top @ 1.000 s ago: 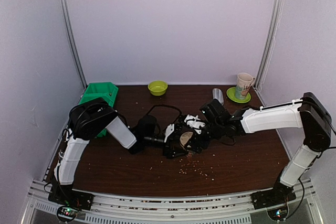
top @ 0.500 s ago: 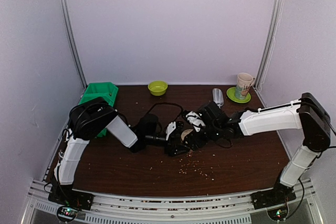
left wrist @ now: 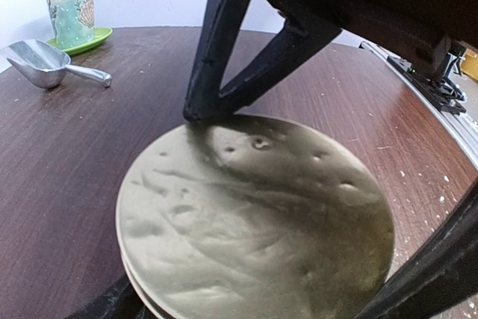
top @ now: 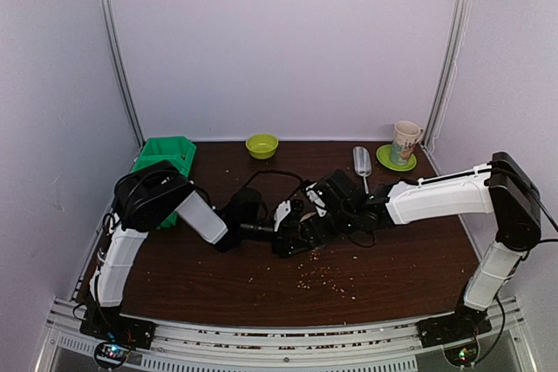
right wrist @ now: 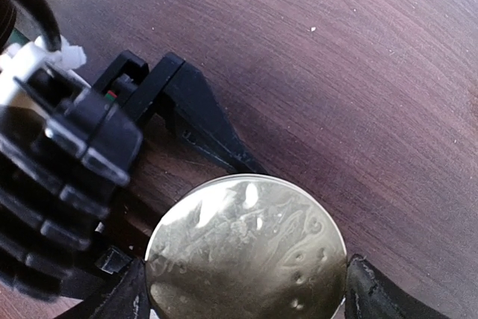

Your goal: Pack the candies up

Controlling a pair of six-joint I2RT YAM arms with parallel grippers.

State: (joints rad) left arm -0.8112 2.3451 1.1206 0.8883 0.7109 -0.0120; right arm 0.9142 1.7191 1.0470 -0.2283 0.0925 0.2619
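While both grippers meet at mid-table, the left gripper (left wrist: 299, 207) and right gripper (right wrist: 246, 289) each spread wide, pinching one round gold lid (left wrist: 254, 222) between them; no candies are discernible.

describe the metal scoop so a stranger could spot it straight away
Look to the far right corner of the brown table, where a patterned cup stands on a green saucer. Just left of it lies the scoop, the only shiny silver thing there.
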